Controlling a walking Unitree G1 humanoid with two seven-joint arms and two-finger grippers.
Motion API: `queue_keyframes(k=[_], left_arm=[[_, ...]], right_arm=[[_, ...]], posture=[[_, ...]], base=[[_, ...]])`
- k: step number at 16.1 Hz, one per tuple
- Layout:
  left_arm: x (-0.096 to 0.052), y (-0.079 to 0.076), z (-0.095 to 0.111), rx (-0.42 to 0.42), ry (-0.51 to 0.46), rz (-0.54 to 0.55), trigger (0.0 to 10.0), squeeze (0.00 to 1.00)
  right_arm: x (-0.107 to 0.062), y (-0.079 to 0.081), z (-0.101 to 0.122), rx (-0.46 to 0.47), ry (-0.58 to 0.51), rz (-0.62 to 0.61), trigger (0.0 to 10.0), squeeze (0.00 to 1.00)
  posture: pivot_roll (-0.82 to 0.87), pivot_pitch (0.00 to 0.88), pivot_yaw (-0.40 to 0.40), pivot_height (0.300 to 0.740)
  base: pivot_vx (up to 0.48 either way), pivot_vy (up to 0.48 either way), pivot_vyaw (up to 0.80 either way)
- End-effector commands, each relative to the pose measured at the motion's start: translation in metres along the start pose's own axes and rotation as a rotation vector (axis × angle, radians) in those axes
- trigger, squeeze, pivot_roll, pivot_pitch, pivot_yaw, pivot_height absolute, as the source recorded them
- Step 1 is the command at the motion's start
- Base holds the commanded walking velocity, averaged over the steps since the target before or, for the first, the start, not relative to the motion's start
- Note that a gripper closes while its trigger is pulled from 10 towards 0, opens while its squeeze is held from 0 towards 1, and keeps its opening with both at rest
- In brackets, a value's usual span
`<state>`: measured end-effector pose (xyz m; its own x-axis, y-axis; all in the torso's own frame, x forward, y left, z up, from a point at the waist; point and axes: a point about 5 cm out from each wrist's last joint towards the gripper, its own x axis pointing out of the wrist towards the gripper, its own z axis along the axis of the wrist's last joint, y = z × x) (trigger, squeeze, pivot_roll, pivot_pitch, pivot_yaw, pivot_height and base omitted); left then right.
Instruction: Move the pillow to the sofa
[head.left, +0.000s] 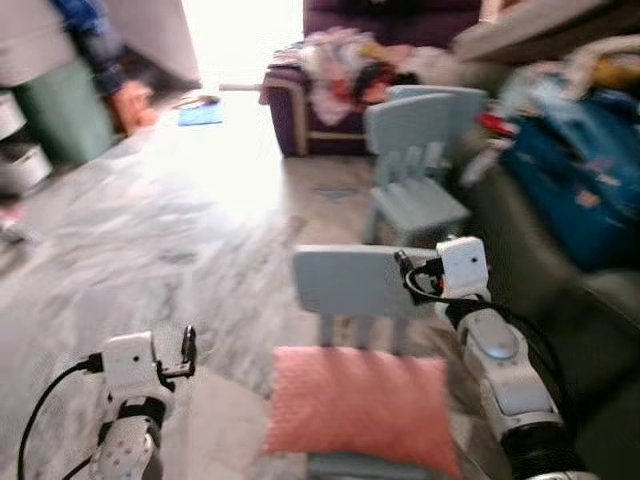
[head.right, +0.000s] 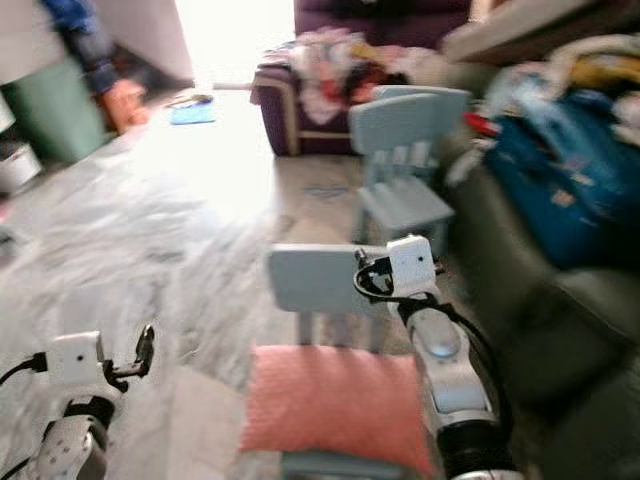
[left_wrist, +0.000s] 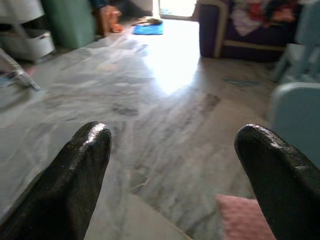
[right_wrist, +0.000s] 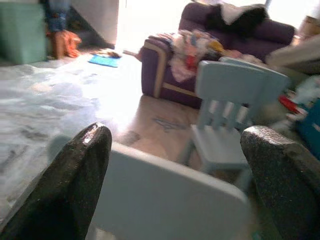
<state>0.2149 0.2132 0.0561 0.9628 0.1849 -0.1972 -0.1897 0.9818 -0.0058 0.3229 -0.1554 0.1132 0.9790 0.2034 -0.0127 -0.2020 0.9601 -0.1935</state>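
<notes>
From my head camera the pillow lies right before me on the seat of a small pale blue chair, a soft salmon-pink cushion, roughly square, with a faintly nubbed cover and rounded corners, its near edge stopping short of the front of the seat; the picture is somewhat blurred. My right arm reaches forward beside the pillow, and my right claw sits up at the chair's backrest with nothing in it. My left claw is held high over the grey marbled floor, well apart from the pillow. A second pale blue chair stands further on, and beyond it a dark purple sofa heaped with clothes; a dark couch with a blue bag runs along my right. From my left wrist, the two black fingers stand wide apart with only floor between them, holding nothing, and a corner of the pink pillow shows near one fingertip. From my right wrist, the fingers are likewise spread wide and empty, straddling the top edge of the nearer chair's backrest, with the other chair and the purple sofa ahead
</notes>
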Motion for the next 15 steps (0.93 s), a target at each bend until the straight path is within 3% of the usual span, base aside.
queue_keyframes(k=[1, 3, 11, 15], left_arm=[[-0.0008, 0.0016, -0.0022, -0.002, 0.015, 0.010, 10.0, 0.00], [-0.0010, 0.0001, -0.0018, 0.014, 0.010, 0.001, 10.0, 0.00], [-0.0018, -0.0006, -0.0019, 0.011, 0.011, -0.005, 10.0, 0.00], [-0.0021, -0.0007, -0.0030, -0.022, 0.014, 0.005, 10.0, 0.00]], right_arm=[[0.0013, 0.0017, 0.0013, 0.001, -0.004, 0.009, 10.0, 0.00], [0.0012, 0.0015, 0.0012, -0.001, -0.004, 0.009, 10.0, 0.00], [0.0006, 0.0014, 0.0011, -0.003, -0.003, 0.009, 10.0, 0.00], [0.0008, 0.0015, 0.0011, -0.005, -0.002, 0.011, 10.0, 0.00]], posture=[[-0.14, 0.000, 0.034, 0.740], [-0.15, 0.000, 0.033, 0.740], [-0.15, 0.000, 0.032, 0.740], [-0.15, 0.000, 0.032, 0.740]], base=[[0.000, 0.000, 0.00], [0.000, -0.167, 0.00], [0.000, -0.480, 0.00], [0.000, -0.080, 0.00]])
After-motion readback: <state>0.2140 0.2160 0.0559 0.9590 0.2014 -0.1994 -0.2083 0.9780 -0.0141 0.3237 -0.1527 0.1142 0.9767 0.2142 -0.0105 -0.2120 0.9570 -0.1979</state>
